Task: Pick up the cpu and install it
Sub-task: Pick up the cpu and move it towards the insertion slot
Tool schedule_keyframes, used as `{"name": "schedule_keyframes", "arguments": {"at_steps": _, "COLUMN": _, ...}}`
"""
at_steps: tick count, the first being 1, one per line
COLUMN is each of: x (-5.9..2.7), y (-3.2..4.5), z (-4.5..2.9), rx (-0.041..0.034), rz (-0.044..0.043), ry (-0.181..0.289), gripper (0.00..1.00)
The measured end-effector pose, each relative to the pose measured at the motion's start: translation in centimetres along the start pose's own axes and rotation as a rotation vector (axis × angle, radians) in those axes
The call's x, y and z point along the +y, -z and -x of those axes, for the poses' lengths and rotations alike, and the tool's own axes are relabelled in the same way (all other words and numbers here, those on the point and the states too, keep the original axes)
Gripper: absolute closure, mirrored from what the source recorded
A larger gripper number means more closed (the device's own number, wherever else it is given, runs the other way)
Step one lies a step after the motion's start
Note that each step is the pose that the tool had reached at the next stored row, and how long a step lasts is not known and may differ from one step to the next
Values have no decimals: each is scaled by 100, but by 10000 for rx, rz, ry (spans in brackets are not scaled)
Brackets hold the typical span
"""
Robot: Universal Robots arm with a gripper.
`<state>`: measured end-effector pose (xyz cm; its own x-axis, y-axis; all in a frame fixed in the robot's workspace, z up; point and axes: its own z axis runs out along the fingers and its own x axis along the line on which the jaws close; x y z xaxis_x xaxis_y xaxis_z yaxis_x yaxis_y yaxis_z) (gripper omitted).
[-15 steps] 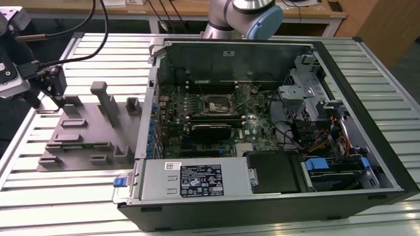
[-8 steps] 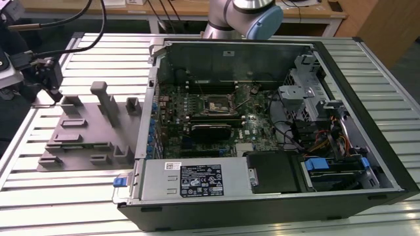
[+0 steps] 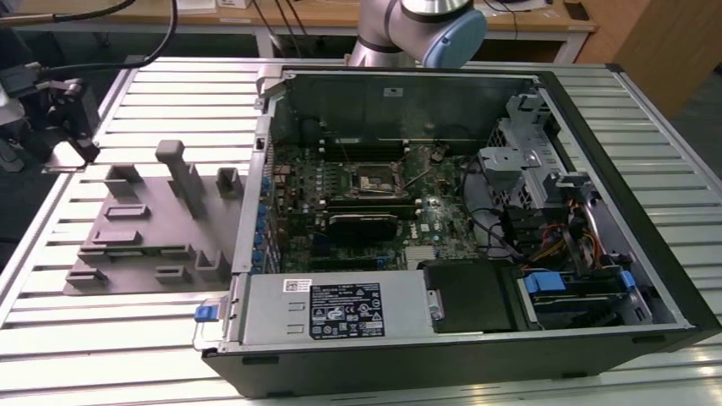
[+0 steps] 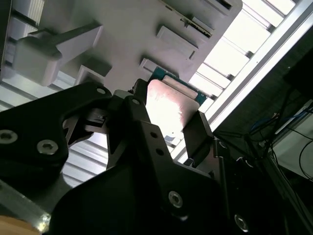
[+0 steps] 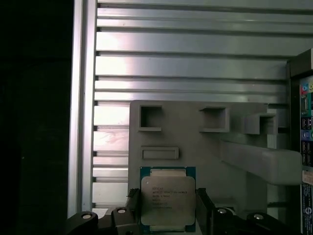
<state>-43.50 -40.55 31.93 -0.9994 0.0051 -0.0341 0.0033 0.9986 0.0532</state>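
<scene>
pincer: closed on the cpu; black pincer (image 5: 167, 213) has one finger (image 5: 202, 208) against each of two opposite chip edges, seen in both wrist views
cpu: cpu (image 5: 167, 198) is flat, pale metal top up, green rim showing, between the fingers, over the edge of the grey fixture
cpu lifted or seated: lifted
cpu, second wrist view: metal lid (image 4: 168, 105) glares bright, green rim just beside a small raised block of the fixture
fixture: grey fixture (image 3: 147, 228) lies on the counter between the computer case and the counter edge at the exterior view's left; has square pockets, low blocks and one tall post (image 3: 172, 165)
counter: slatted aluminium counter (image 3: 90, 338) carries fixture and case
computer case: black computer case (image 3: 474, 211) on its side, panel off, motherboard exposed, just beside the fixture
socket: black square socket frame (image 3: 373, 179) near the middle of the board, well apart from the cpu
arm: arm (image 3: 418, 25) joint with a blue cap at the counter's far edge behind the case
</scene>
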Motion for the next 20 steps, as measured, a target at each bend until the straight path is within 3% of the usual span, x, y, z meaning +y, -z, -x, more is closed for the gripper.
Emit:
{"name": "schedule_keyframes", "arguments": {"at_steps": 13, "x": 50, "y": 369, "z": 13, "rx": -48, "rz": 0, "ry": 2, "gripper": 46}}
{"name": "schedule_keyframes", "arguments": {"at_steps": 20, "x": 68, "y": 520, "z": 18, "rx": -62, "rz": 1, "ry": 3, "gripper": 46}}
